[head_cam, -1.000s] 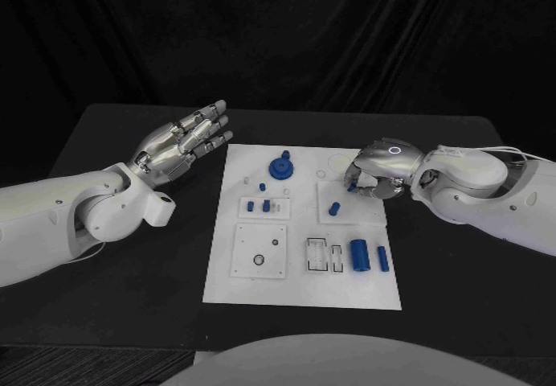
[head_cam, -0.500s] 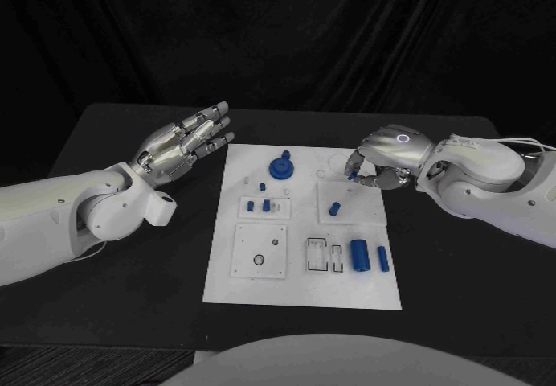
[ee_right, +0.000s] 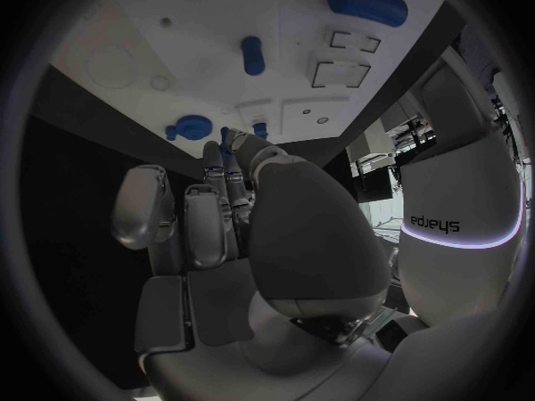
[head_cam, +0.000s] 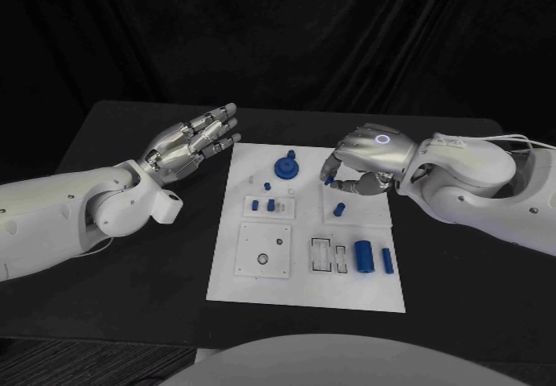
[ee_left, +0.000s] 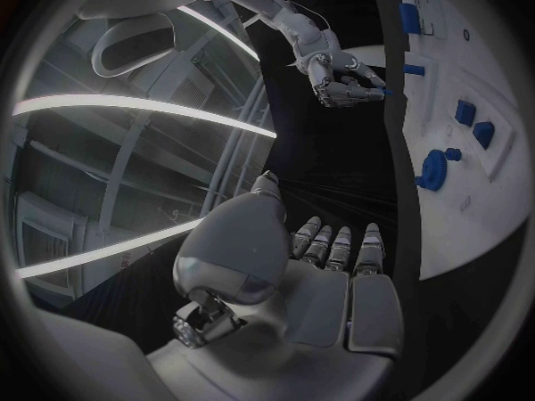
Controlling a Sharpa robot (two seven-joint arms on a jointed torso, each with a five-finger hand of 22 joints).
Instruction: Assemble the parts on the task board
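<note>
The left hand [ee_left: 317, 281] lies flat with fingers straight, holding nothing. Beyond it, the right hand [ee_left: 346, 76] pinches a small blue part [ee_left: 384, 91] over the task board [ee_left: 468, 205].

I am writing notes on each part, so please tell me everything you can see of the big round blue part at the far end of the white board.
The round blue part looks like matte plastic: a disc-shaped base, flat on the task board, with a small blue part right beside it. It sits near the board's far edge. Neither hand touches it; the right hand hovers just beside it.
</note>
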